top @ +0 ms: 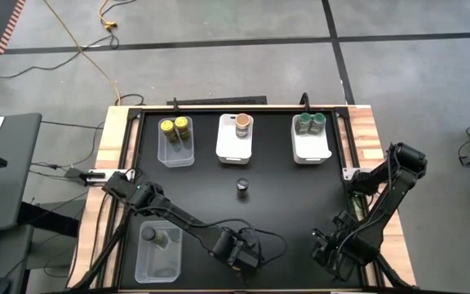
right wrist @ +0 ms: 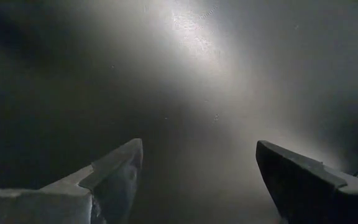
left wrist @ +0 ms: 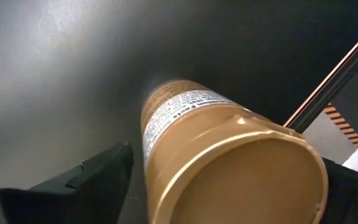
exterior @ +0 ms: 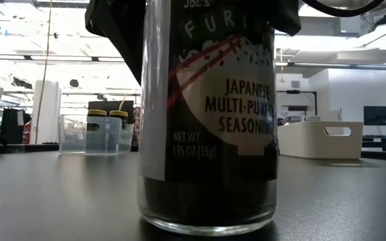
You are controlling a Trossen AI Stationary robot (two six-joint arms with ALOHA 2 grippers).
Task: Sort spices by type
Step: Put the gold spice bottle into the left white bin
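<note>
A tan-capped spice jar [left wrist: 229,155] with dark contents and a "Japanese multi-purpose seasoning" label [exterior: 206,114] stands upright on the black table near its near edge. My left gripper [top: 239,249] [left wrist: 227,158] is open, held still over the jar's cap with one finger on each side. A gap shows at one finger [left wrist: 98,177]. A dark-topped jar [top: 241,188] stands alone at mid-table. Yellow-topped jars [top: 175,126], another tan-topped jar [top: 241,122] and green-topped jars [top: 309,123] stand in the far bins. My right gripper [top: 330,245] [right wrist: 197,155] is open over bare table. My left gripper's fingers stand on either side of the jar's tan cap [left wrist: 253,174], pointing down. One finger is clear of it. Whether the other finger [left wrist: 353,186] touches the cap cannot be told. The jar's base rests on the table.
A clear bin [top: 175,151] and two white bins [top: 235,151] [top: 312,151] line the far side. A clear bin [top: 160,260] near the left near corner holds one grey-topped jar [top: 161,237]. Black table [top: 292,204] lies bare between the arms.
</note>
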